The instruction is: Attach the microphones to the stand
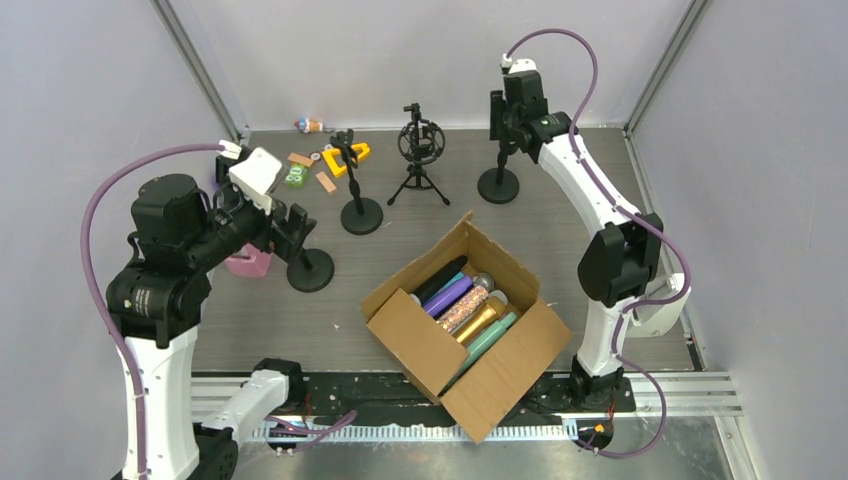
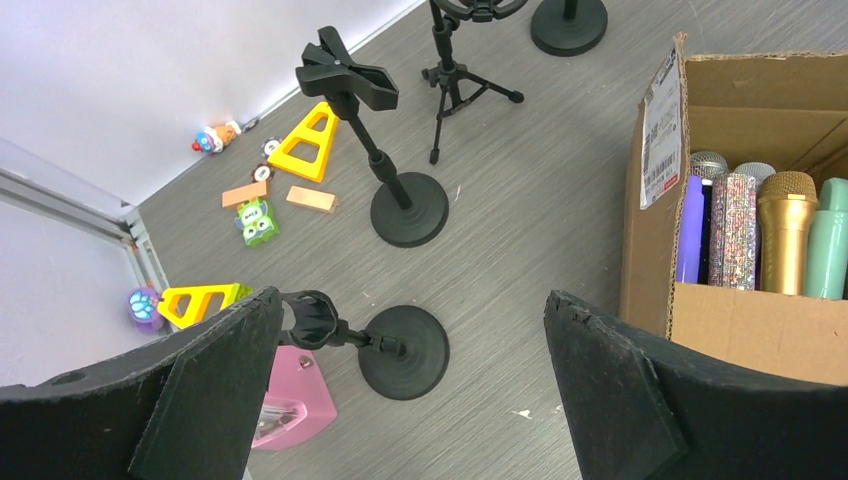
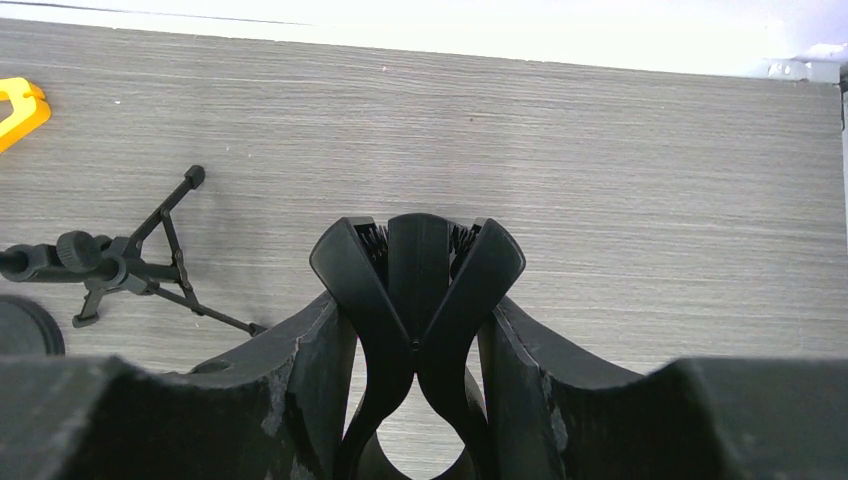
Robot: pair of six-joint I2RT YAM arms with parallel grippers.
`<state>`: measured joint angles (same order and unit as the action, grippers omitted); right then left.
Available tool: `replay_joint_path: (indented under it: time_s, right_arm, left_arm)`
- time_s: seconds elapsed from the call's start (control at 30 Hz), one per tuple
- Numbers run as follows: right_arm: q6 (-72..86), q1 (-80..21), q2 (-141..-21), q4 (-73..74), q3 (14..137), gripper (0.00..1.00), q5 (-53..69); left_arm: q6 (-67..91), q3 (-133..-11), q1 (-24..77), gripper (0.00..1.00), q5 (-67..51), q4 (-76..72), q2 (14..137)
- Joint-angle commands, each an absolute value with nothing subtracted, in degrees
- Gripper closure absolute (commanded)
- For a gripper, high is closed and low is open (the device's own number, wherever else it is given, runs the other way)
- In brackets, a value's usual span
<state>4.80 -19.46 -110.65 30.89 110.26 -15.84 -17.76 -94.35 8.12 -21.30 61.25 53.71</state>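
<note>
Left end effector (image 2: 412, 305) hangs spread wide, right end effector (image 3: 415, 325) is pinching the stand clip (image 3: 417, 250). Microphones (image 1: 467, 303) look light, stiff and slick, so I'd grab mid-barrel.

Grey wood-grain table (image 1: 290, 335). Open cardboard box (image 1: 415, 345) sits on it, turned at an angle, by the front edge.

- L of box: near stand (image 1: 310, 270), round base, upright.
- Behind box, to L: 2nd stand (image 1: 361, 215), round base.
- Straight behind box: tripod stand (image 1: 418, 180).
- Behind box, to R: 3rd stand (image 1: 498, 185), round base.
- Further back-L of box, small toys scattered: yellow triangle (image 1: 350, 157), green toy (image 1: 294, 176), 2 orange blocks (image 1: 326, 183), tiny figure (image 1: 311, 125) by back wall.
- Far L of box, beyond near stand: pink toy (image 1: 248, 263), 2nd yellow triangle (image 2: 200, 300), purple bit (image 2: 145, 305).
</note>
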Motion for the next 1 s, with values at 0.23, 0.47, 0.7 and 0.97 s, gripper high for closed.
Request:
replay_joint_path:
  time_s: [0.23, 0.47, 0.7, 0.97]
  right_arm:
    - [9.13, -16.82, -108.19, 28.31, 112.11, 0.2, -14.23]
    - [9.43, -16.38, -104.8, 31.43, 115.05, 0.04, -17.24]
    - [14.49, -17.12, -88.05, 28.09, 103.7, 0.05, -15.58]
    - [12.88, -33.66, -73.58, 28.31, 82.26, 0.05, -16.46]
  left_arm:
    - [-18.5, -94.97, 7.82, 0.0, -22.85, 62.28, 53.41]
    - [-19.54, -93.98, 7.82, 0.01, -23.14, 62.27, 52.57]
    - [-20.3, -93.28, 7.89, 0.0, -23.66, 62.78, 52.01]
    - [-22.78, -91.09, 7.84, 0.0, -30.58, 64.93, 50.9]
